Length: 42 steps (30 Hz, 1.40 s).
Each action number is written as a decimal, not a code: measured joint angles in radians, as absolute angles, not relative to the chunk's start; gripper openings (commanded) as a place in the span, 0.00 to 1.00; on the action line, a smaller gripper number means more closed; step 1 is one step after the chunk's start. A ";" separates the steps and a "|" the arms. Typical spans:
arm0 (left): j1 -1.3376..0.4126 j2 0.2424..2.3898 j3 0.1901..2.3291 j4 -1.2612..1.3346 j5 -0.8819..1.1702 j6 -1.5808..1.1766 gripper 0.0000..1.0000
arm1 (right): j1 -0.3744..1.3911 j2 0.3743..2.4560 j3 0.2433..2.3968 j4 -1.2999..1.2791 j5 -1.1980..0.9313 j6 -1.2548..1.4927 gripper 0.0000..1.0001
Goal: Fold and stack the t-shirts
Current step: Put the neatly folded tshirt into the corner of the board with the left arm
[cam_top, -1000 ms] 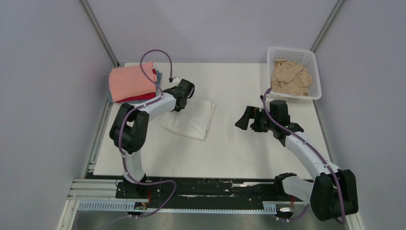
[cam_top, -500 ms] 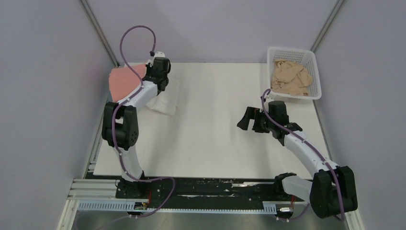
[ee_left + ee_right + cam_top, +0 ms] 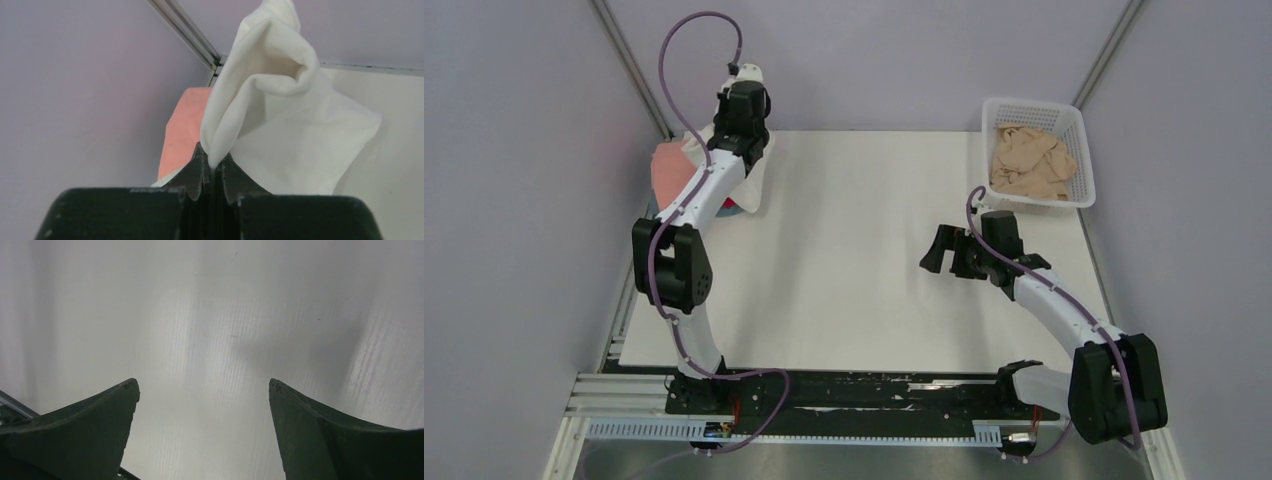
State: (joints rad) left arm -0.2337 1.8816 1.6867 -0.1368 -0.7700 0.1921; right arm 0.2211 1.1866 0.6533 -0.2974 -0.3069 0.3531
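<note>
One bunched fold of the soft white cloth t-shirt (image 3: pixel 292 125) pinched tight in the left gripper (image 3: pixel 214 167), hanging over the folded salmon-pink shirt (image 3: pixel 181 125) at the far-left corner. Right gripper (image 3: pixel 202 390) spread wide, holding nothing, above the white table (image 3: pixel 874 310). Likely to land crumpled or lopsided if dropped from this height, and could drag the stack askew.
</note>
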 measured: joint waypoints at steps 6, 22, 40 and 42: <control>-0.233 1.863 1.771 -0.213 -0.723 0.154 0.00 | 0.221 1.195 0.653 -0.298 -0.300 0.353 1.00; -0.189 1.854 1.916 -0.301 -0.678 0.077 0.00 | 0.221 1.212 0.653 -0.298 -0.289 0.353 1.00; 0.070 2.128 1.933 -0.360 -0.557 -0.025 0.00 | 0.221 1.232 0.653 -0.296 -0.260 0.353 1.00; 0.086 2.141 1.933 -0.364 -0.553 -0.030 0.00 | 0.221 1.242 0.653 -0.296 -0.258 0.353 1.00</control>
State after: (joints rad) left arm 0.0864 2.1407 1.9331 -0.3641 -0.5533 -0.0296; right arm 0.2211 1.2423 0.6533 -0.2962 -0.2584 0.3531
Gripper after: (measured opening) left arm 0.030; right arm 0.998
